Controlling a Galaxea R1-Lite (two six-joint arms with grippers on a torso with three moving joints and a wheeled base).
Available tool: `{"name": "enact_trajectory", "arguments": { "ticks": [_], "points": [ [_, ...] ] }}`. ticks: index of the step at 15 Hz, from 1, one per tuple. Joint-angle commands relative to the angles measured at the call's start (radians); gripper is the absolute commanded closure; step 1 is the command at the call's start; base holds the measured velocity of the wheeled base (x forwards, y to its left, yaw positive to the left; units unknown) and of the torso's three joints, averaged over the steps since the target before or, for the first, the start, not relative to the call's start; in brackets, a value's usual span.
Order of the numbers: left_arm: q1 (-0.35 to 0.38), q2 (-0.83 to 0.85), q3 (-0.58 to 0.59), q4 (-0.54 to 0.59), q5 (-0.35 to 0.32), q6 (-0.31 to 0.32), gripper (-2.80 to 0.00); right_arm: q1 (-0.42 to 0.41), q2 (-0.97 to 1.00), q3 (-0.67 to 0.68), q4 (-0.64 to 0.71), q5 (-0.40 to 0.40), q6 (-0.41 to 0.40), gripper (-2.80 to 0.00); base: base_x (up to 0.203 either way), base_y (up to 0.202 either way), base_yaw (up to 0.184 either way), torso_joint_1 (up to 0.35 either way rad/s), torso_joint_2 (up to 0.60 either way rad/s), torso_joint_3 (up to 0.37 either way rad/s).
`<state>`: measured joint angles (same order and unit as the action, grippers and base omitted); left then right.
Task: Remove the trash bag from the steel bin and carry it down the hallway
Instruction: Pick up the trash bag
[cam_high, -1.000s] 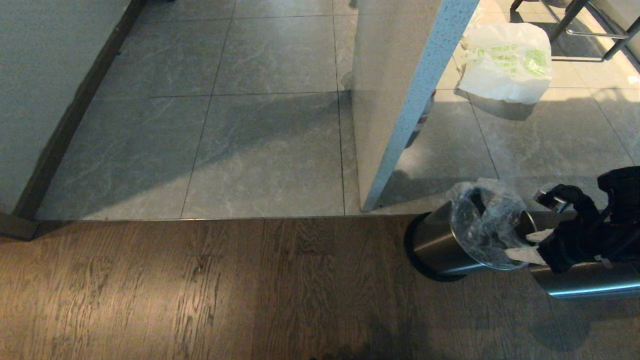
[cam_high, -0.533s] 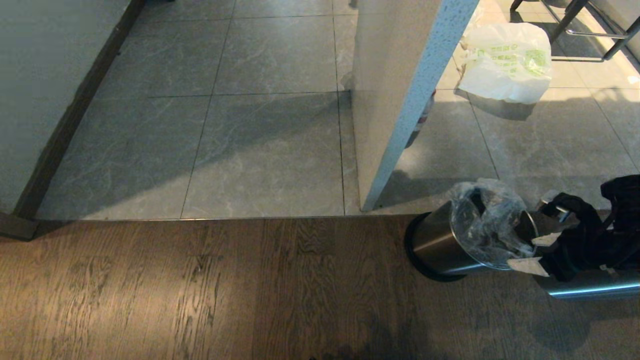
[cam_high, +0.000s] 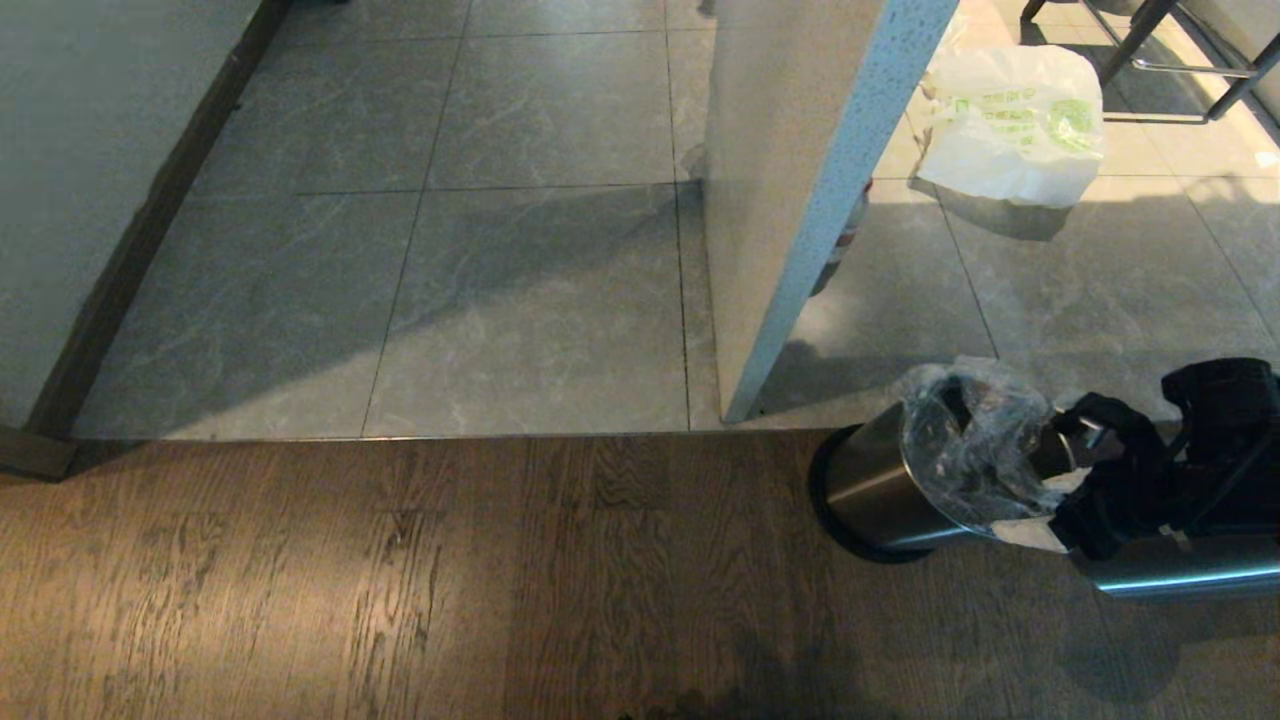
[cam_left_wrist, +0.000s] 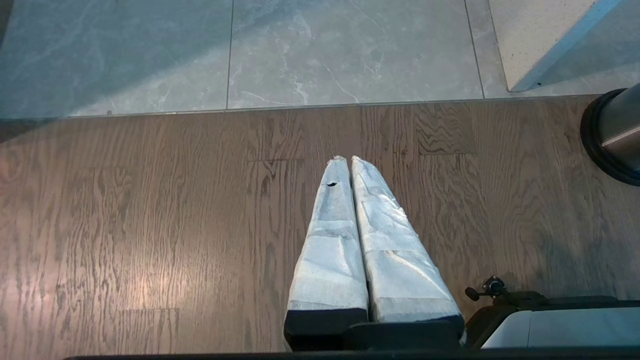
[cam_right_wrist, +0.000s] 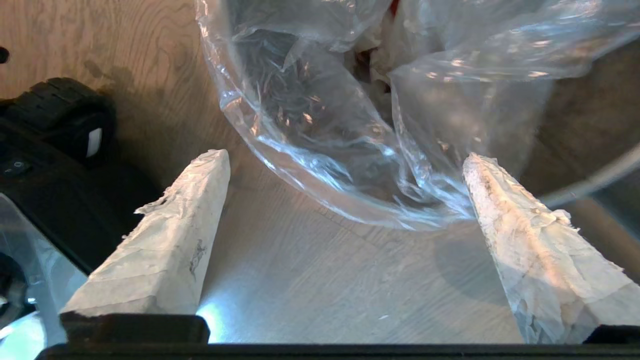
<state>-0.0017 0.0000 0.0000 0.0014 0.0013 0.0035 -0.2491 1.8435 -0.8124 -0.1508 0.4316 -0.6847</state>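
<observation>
The steel bin (cam_high: 870, 490) stands on the wood floor at the right, just before the tiled hallway (cam_high: 520, 300). The clear, crinkled trash bag (cam_high: 975, 450) lines the bin and folds over its rim. My right gripper (cam_high: 1050, 508) is at the bin's right side, open, with its white padded fingers apart beside the rim. In the right wrist view the bag (cam_right_wrist: 340, 115) bulges just beyond the open gripper (cam_right_wrist: 345, 155), one fingertip (cam_right_wrist: 475, 165) touches its edge, and the wood floor shows between the fingers. My left gripper (cam_left_wrist: 348, 159) hangs shut over bare wood.
A white wall corner (cam_high: 790, 200) juts out just behind the bin. An opaque white bag with green print (cam_high: 1015, 125) lies on the tiles at the back right, near metal stool legs (cam_high: 1150, 40). A wall with a dark baseboard (cam_high: 130, 250) bounds the left.
My right gripper has opened wider and edged closer to the bin's rim. The bin, the bag and the left arm have stayed put.
</observation>
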Motion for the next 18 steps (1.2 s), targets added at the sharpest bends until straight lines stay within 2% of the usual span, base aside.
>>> {"name": "enact_trajectory", "arguments": {
  "ticks": [1, 18],
  "points": [
    [0.0, 0.0, 0.0, -0.001, 0.0, 0.0, 0.0, 0.001, 0.031, -0.005, -0.002, 0.004, 0.002, -2.8, 0.0, 0.0, 0.0, 0.0, 0.0, 0.0],
    [0.0, 0.0, 0.0, 0.0, 0.0, 0.0, 0.0, 0.024, 0.146, -0.039, -0.142, -0.001, 0.048, -2.8, 0.0, 0.0, 0.0, 0.0, 0.0, 0.0]
  ]
}}
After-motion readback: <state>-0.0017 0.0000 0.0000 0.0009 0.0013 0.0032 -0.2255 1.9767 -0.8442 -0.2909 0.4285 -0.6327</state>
